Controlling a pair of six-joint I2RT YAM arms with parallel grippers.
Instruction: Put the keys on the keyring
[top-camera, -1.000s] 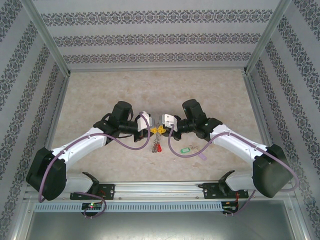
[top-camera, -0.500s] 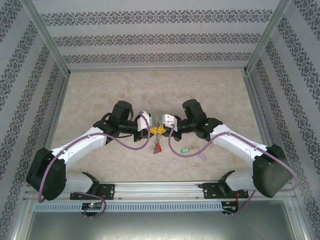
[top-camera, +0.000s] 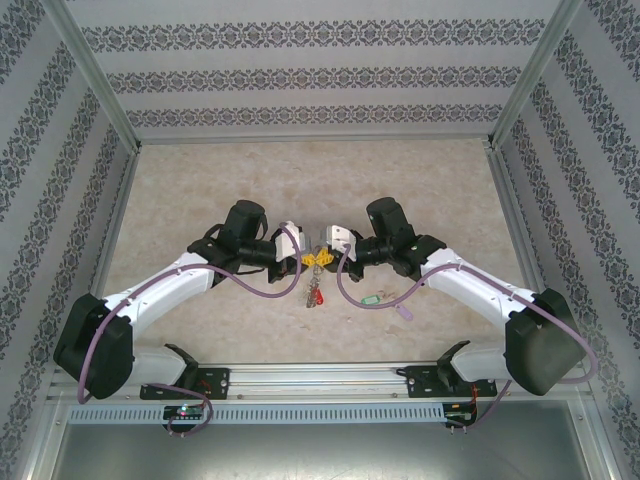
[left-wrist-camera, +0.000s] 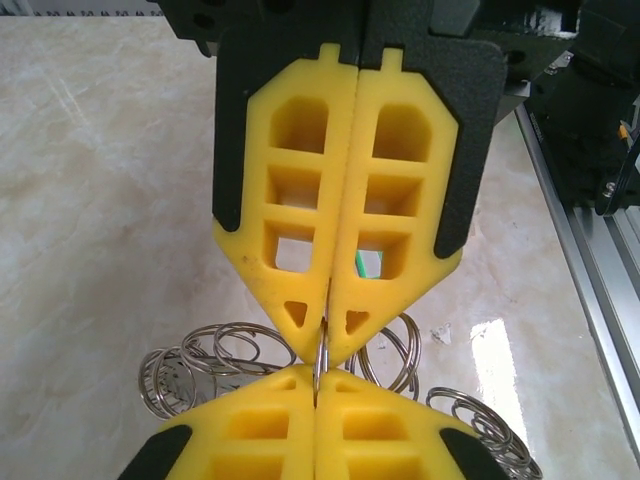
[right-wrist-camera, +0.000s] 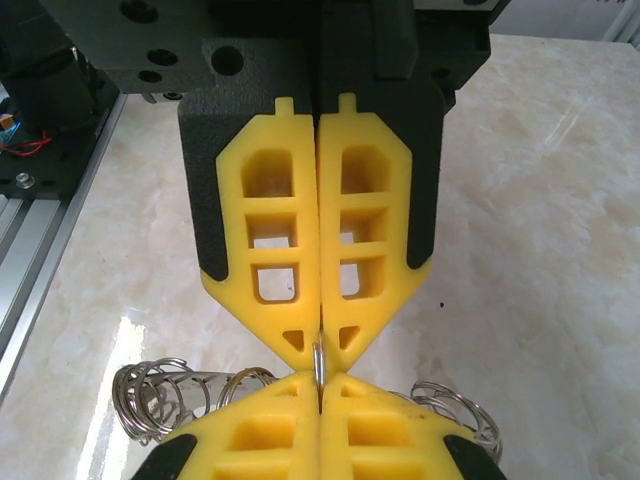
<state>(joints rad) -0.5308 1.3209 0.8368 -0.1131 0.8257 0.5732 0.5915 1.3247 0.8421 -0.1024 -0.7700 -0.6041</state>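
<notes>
Overall: early stage; ring is gripped, at most one key of three looks attached
table (top-camera: 200, 180): marble-look top, everything sits around its middle
arms: left arm (top-camera: 170, 285) and right arm (top-camera: 470, 285) both reach in to the centre, tips meeting
left gripper (left-wrist-camera: 316, 378): fingers pressed together, clamped on the thin metal edge of the keyring
right gripper (right-wrist-camera: 320, 385): fingers together too, pinching the same edge from the opposite side, tip to tip with the left
keyring (left-wrist-camera: 210, 355): centre of table, held edge-on between the two grippers, wire loops fanning out left and right of the pinch
red key (top-camera: 318, 296): just on the near side of the grippers, right by the ring's loops; cannot tell if it is threaded or only lying against them
green key (top-camera: 370, 298): flat on the table, right of the ring, apart from it, not on
lilac key (top-camera: 403, 311): loose on the table, further right and a bit nearer than the green, not on
done: ring secured by both grippers; red key possibly on
left: green and lilac to fetch and thread, red to confirm
judgement: with both grippers busy on the ring, one must let go to fetch a key
</notes>
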